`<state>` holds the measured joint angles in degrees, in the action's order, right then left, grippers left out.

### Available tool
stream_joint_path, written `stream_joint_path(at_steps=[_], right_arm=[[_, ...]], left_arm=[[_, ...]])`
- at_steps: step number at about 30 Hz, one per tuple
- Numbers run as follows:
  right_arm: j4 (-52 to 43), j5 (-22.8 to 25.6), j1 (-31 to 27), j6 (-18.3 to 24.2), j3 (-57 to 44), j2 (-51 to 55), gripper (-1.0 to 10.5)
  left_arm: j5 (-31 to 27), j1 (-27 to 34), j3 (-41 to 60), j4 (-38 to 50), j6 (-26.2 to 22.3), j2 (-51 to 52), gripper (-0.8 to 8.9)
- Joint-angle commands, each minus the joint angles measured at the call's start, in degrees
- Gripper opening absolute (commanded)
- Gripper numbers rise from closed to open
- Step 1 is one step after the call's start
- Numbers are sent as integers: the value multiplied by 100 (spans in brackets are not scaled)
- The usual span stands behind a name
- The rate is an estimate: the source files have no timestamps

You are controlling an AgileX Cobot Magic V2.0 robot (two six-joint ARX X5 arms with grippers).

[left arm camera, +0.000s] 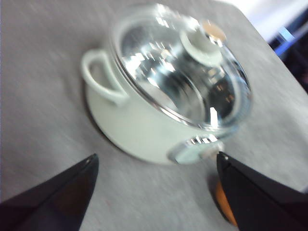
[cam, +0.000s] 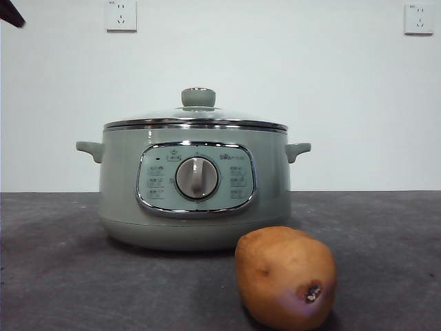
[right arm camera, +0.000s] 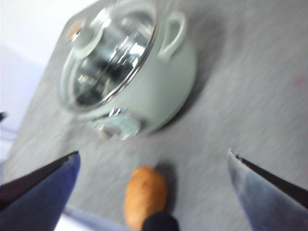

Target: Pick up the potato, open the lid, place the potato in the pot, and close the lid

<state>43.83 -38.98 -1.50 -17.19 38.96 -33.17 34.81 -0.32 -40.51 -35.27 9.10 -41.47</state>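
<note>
The orange-brown potato (cam: 286, 276) lies on the dark table in front of the pot, slightly right of its dial, dark scar facing the camera. The pale green pot (cam: 194, 189) stands behind it with the glass lid (cam: 196, 117) closed on top, knob (cam: 198, 97) upright. From above, my left gripper (left arm camera: 154, 168) is open and empty, high to the left of the pot (left arm camera: 139, 125); the potato (left arm camera: 222, 204) peeks past one jaw. My right gripper (right arm camera: 153, 159) is open too, high to the right of the potato (right arm camera: 144, 195) and pot (right arm camera: 149, 82). Only a black tip (cam: 10, 14) shows at the front view's top left corner.
A white wall with two power sockets (cam: 120, 15) (cam: 418, 18) stands behind the table. The grey tabletop (cam: 62, 276) stretches to both sides of the pot. A table edge and dark clutter (left arm camera: 293, 43) lie beyond the pot in the left wrist view.
</note>
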Motion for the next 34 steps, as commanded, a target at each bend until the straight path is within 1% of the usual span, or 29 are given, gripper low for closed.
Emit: stream_joint_path(at_steps=[1,3,6,7,8,10,15,17,22,25,29,30,31,32,34], right_arm=[[256,-247,81,-114,50,-317,652],[452,-256,208,-52,81,-566,695],[575,-236,529,-68,98,-938,698],[577,-236,654,-90,98,-1040,698],[579,-210,813,-136,98,-1143,698],[573,28,1189,-374,107,-1403,697],[501,813,2249,-800,107,-1980,696],[382,1067,2693,-1036,107,-2201,693],[-245,1593,3766,-1818,114,-2712,693],[-595,1873,4350,-2155,208,-3060,693],[-584,2468,4966,-2229,564,-3571,693],[-522,2673,5101,-2229,697,-3711,692],[-402,2986,5252,-2232,896,-3910,692],[-334,3126,5313,-2240,992,-3998,692],[-68,3587,5484,-2251,1333,-4312,692]], left_arm=[[190,-4,-35,-170,-33,-216,409],[295,-42,-37,-251,-127,-337,409],[337,-96,-37,-343,-280,-487,425],[339,-114,-39,-385,-319,-529,461],[337,-144,-39,-435,-361,-579,525],[334,-216,-39,-553,-426,-660,632],[306,-380,-39,-741,-640,-804,637],[282,-437,-39,-728,-636,-822,637],[271,-527,-39,-710,-636,-828,637],[273,-531,-39,-713,-638,-828,637],[273,-531,-39,-713,-636,-828,637],[273,-531,-39,-713,-636,-828,637],[273,-531,-39,-713,-636,-828,637],[273,-531,-39,-713,-636,-828,637],[273,-531,-39,-717,-636,-828,637]])
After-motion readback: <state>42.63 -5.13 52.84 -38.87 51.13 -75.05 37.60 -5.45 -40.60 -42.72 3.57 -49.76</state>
